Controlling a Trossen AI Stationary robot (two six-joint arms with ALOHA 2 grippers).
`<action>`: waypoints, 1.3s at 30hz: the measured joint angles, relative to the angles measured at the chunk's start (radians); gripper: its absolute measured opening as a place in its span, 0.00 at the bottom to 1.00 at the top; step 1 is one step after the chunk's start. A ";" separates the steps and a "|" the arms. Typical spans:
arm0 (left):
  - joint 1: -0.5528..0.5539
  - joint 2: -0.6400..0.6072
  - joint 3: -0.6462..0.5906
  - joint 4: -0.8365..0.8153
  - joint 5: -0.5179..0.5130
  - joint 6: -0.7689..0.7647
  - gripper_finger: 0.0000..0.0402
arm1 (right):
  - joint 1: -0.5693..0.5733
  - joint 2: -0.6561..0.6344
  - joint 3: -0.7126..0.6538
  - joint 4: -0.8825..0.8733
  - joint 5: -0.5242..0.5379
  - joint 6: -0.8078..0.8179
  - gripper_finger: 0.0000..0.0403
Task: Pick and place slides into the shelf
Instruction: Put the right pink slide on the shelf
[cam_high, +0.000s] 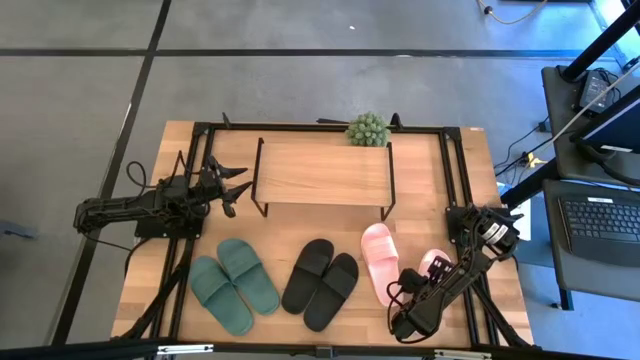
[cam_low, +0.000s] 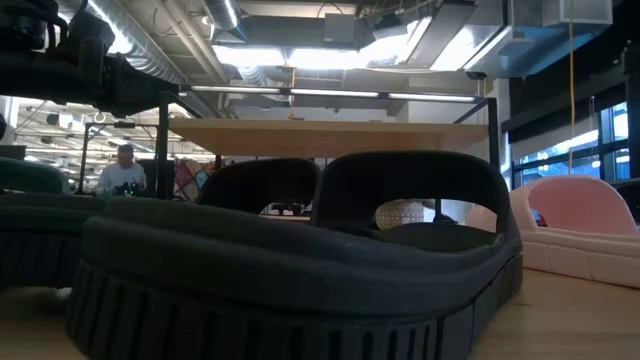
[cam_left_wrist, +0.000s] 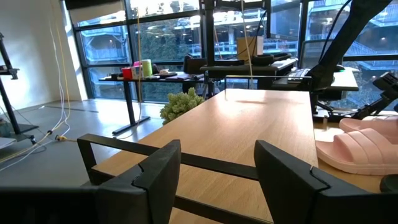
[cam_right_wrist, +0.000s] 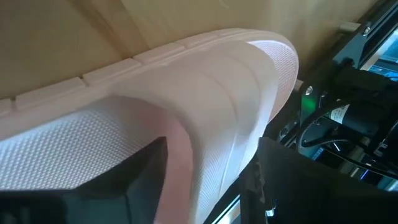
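The right hand (cam_right_wrist: 205, 180) is straddling the pink slide's (cam_right_wrist: 205, 93) strap, fingers apart, not yet closed. The rubber is probably light and bendy, so the strap is the best grip. The left hand (cam_high: 232, 187) is waiting open beside the shelf (cam_high: 320, 172).

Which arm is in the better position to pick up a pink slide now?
The right. Its hand is already down at a pink slide, with one finger under the strap. The left hand waits open beside the shelf, far from the pink pair.

Grey floor (cam_high: 300, 90) crossed by dark lines surrounds the wooden worktop (cam_high: 480, 160). A side desk (cam_high: 590, 225) carries a laptop (cam_high: 600, 222). Tall windows (cam_left_wrist: 155, 31), ceiling lights (cam_low: 300, 55), and a seated person (cam_low: 122, 172) beyond.
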 joint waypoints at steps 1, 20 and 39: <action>0.000 0.000 0.000 0.000 0.000 0.000 0.49 | 0.000 0.000 0.000 0.000 0.000 0.000 0.56; 0.000 0.000 0.000 0.000 0.000 0.001 0.49 | 0.000 0.000 0.000 -0.021 -0.001 -0.001 0.13; 0.000 0.000 0.000 0.001 0.000 0.001 0.49 | 0.000 -0.055 0.085 -0.065 0.007 -0.001 0.03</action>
